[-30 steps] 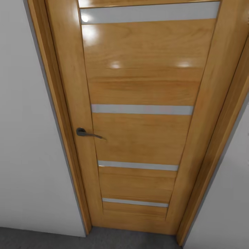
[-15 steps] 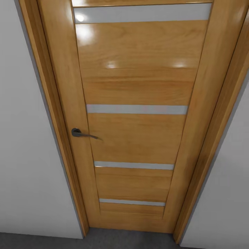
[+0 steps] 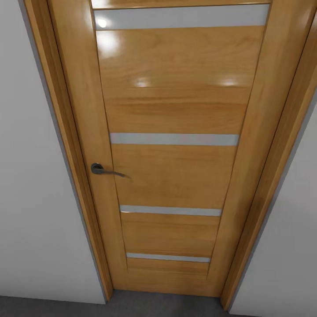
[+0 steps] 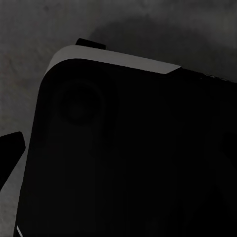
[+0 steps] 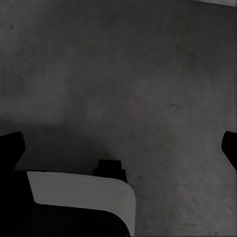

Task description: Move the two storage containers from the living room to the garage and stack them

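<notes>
Two black fingertips of my right gripper (image 5: 123, 148) sit far apart at the frame edges, released, with dark grey concrete floor (image 5: 128, 74) between them and the robot's base (image 5: 79, 207) below. On my left wrist camera one fingertip (image 4: 11, 148) pokes out beside the base (I cannot tell that gripper's state). Ahead, a shut wooden door (image 3: 176, 110) with a dark handle (image 3: 103, 170) stands between pale walls (image 3: 31, 198).
</notes>
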{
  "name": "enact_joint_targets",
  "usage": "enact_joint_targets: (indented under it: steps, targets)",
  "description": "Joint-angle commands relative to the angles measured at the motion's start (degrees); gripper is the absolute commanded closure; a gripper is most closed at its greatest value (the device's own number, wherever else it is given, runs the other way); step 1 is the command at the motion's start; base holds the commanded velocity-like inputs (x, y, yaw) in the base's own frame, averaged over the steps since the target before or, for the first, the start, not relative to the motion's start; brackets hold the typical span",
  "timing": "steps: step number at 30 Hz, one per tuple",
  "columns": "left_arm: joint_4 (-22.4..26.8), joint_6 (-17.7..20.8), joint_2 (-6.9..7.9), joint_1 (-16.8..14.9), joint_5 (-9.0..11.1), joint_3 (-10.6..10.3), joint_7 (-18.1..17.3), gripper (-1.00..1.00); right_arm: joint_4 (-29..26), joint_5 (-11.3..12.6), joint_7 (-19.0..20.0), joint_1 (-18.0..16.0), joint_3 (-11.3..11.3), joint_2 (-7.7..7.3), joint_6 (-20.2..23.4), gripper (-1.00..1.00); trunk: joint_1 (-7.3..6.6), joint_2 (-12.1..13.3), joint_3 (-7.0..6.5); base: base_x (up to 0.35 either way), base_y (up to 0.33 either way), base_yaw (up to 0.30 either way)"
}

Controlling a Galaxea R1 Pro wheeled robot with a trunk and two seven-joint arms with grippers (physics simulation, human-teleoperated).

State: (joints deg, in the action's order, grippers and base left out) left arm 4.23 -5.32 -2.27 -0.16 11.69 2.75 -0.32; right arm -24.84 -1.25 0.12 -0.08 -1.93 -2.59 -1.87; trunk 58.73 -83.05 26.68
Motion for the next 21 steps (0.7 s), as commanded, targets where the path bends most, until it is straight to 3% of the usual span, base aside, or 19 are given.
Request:
enact_joint_targets:
  steps: [1, 7, 11, 17, 19, 21]
  targets:
    - [-0.01, -0.2, -0.02, -0.02, 0.17, 0.25, -0.03, -1.0, -2.0, -0.14, 0.03, 0.0, -0.18, -0.05, 0.04, -1.0, 0.0, -0.03, 0.05, 0.0, 0.0, 0.0]
    - [-0.01, -0.35, -0.02, -0.02, 0.17, 0.28, -0.01, -1.0, -11.51, -1.99, 0.5, -0.03, -0.24, 0.0, 3.92, -1.0, 0.0, -0.03, 0.05, 0.0, 0.0, 0.0]
    - [-0.01, -0.39, -0.02, -0.02, 0.17, 0.25, -0.03, -1.0, -20.03, -4.98, 0.72, -0.07, -0.19, 0.15, 11.01, -1.0, 0.0, -0.03, 0.05, 0.0, 0.0, 0.0]
    - [-0.01, -0.39, -0.02, -0.02, 0.17, 0.25, -0.02, -1.0, -28.27, -5.85, 0.75, -0.08, -0.18, 0.13, 14.97, -1.0, 0.0, -0.03, 0.05, 0.0, 0.0, 0.0]
    - [-0.01, -0.39, -0.02, -0.02, 0.17, 0.25, -0.01, -1.0, -30.71, -5.93, 0.76, -0.14, -0.18, 0.13, 17.46, -1.0, 0.0, -0.03, 0.05, 0.0, 0.0, 0.0]
    - [-0.01, -0.39, -0.02, -0.02, 0.17, 0.26, 0.01, -1.0, -35.9, -5.87, 0.8, -0.73, -0.18, 0.12, 24.71, -1.0, 0.0, -0.03, 0.05, 0.0, 0.0, 0.0]
